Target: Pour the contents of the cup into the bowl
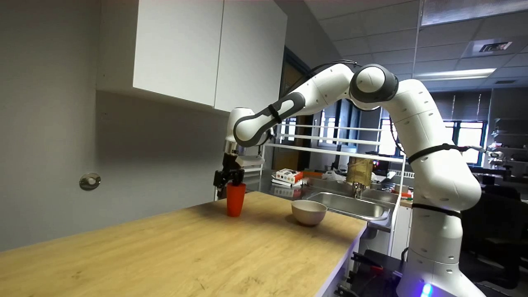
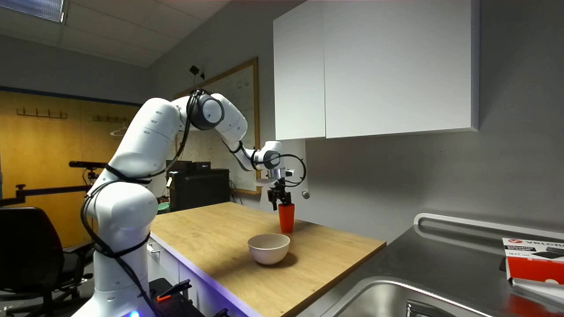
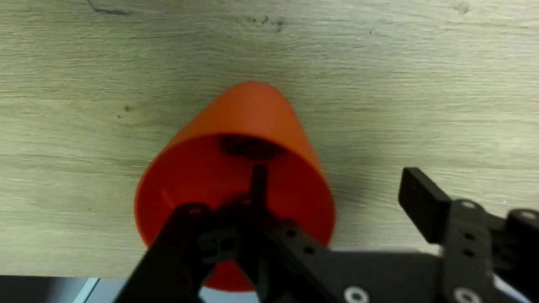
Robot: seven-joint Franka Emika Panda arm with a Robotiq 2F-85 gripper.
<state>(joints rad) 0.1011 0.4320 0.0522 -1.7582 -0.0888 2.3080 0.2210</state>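
Note:
The red-orange cup point(image 1: 235, 201) point(image 2: 286, 219) stands upright on the wooden table near the wall in both exterior views. My gripper point(image 1: 228, 186) point(image 2: 280, 204) is above it, pointing down. In the wrist view the gripper point(image 3: 341, 195) is open: one finger reaches inside the cup point(image 3: 252, 109), the other is outside to the right, apart from the cup wall. Something dark shows at the cup's bottom; I cannot tell what it is. The whitish-grey bowl point(image 1: 309, 215) point(image 2: 269, 253) stands on the table, nearer the robot base than the cup. It is out of the wrist view.
The wooden table point(image 1: 198, 247) point(image 2: 211, 229) runs along the wall. White cabinets point(image 1: 177, 49) point(image 2: 396, 66) hang above it. A metal sink point(image 1: 350, 204) point(image 2: 387, 299) lies beyond the table's end. A red and white box point(image 1: 288, 175) point(image 2: 535, 264) lies near the sink.

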